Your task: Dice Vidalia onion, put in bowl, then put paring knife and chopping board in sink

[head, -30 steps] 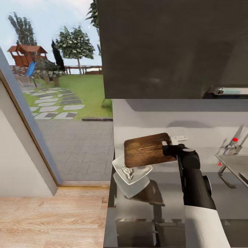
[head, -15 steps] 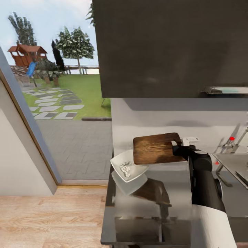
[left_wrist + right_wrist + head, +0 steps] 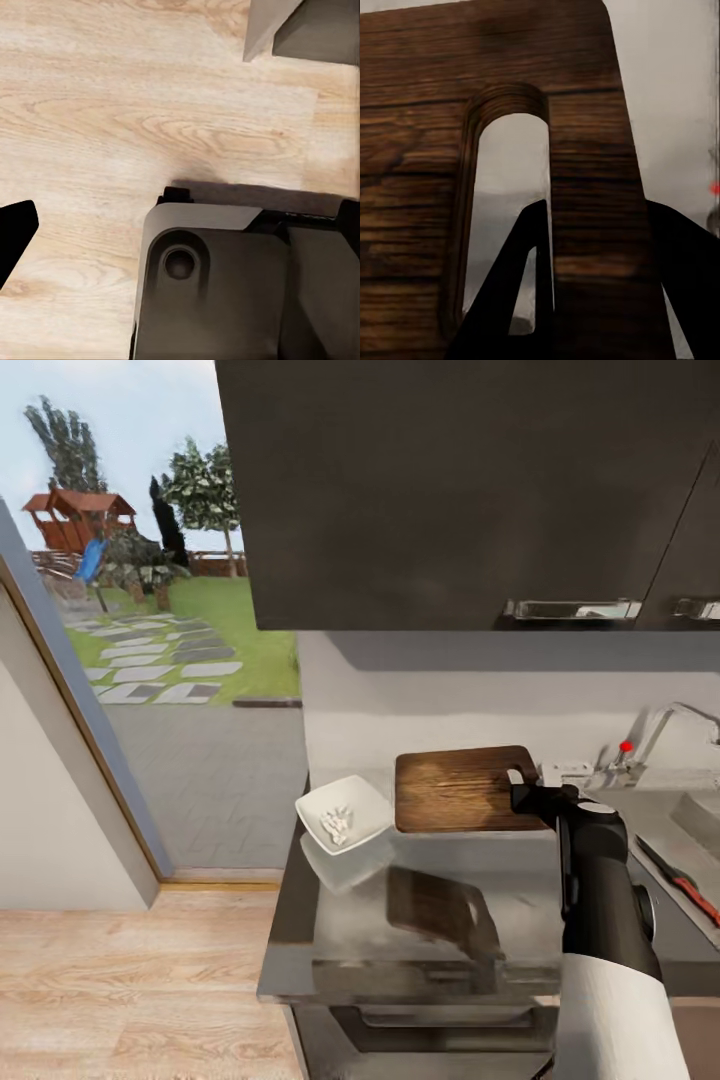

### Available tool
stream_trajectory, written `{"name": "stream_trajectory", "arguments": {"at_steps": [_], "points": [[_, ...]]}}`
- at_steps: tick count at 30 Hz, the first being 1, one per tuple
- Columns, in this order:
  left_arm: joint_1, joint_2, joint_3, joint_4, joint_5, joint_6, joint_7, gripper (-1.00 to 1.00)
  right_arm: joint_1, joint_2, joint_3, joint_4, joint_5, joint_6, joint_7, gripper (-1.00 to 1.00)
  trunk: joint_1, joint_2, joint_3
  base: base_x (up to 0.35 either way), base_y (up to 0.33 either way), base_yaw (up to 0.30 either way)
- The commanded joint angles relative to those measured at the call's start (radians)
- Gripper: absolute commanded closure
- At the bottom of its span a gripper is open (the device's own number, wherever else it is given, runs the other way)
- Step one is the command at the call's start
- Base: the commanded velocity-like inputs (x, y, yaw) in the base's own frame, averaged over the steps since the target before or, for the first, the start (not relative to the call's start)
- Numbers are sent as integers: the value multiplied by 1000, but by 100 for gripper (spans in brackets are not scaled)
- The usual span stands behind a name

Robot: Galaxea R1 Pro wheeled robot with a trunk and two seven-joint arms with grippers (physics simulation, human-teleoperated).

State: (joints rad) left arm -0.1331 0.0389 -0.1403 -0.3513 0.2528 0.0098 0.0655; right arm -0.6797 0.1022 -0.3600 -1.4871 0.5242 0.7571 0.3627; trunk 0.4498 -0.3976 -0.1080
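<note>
My right gripper [image 3: 522, 792] is shut on the handle end of the dark brown chopping board [image 3: 458, 789], holding it level above the countertop [image 3: 350, 930], just right of the white bowl [image 3: 343, 820]. In the bowl lie pale diced onion pieces [image 3: 337, 822]. The board's oval slot [image 3: 502, 217] shows up close in the right wrist view, with a dark finger [image 3: 510, 300] behind it. The paring knife [image 3: 680, 877], red-handled, lies at the sink [image 3: 700, 815] on the far right, below the chrome tap [image 3: 655, 735]. A left-gripper finger [image 3: 13, 232] hangs over wooden floor, jaws apart with nothing between them.
Dark wall cabinets [image 3: 450, 490] hang low over the counter. A glass door [image 3: 150, 660] at the left gives onto a garden. Wooden floor [image 3: 130, 980] lies left of the counter's end, and the robot's own base [image 3: 217, 285] shows in the left wrist view.
I have shifted, bringing the sink, tap and knife into sight. The right gripper carried the board rightwards off the bowl and levelled it.
</note>
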Motion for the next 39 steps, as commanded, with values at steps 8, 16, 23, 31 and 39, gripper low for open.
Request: {"name": "stream_trajectory", "arguments": {"at_steps": [8,16,23,31,39], "points": [[0,1,-9,-2,9,1,7,-100,-1,2,-2,-1,8,2,10,100,0,-2,-2,-230,-215,0],[0,1,-9,-2,8,1,7,-100,-1,3,-2,3,8,2,9,100,0,-2,-2,-231,-226,0],[0,1,-10,-2,8,1,6,-100,-1,4,-2,4,8,2,9,100,0,-2,-2,-236,-231,0],[0,1,-10,-2,8,0,7,-100,-1,4,-2,7,8,1,8,100,0,-2,-2,-184,-266,0],[0,1,-10,-2,8,0,7,-100,-1,4,-2,16,8,1,7,100,0,-2,-2,-157,-282,0]]}}
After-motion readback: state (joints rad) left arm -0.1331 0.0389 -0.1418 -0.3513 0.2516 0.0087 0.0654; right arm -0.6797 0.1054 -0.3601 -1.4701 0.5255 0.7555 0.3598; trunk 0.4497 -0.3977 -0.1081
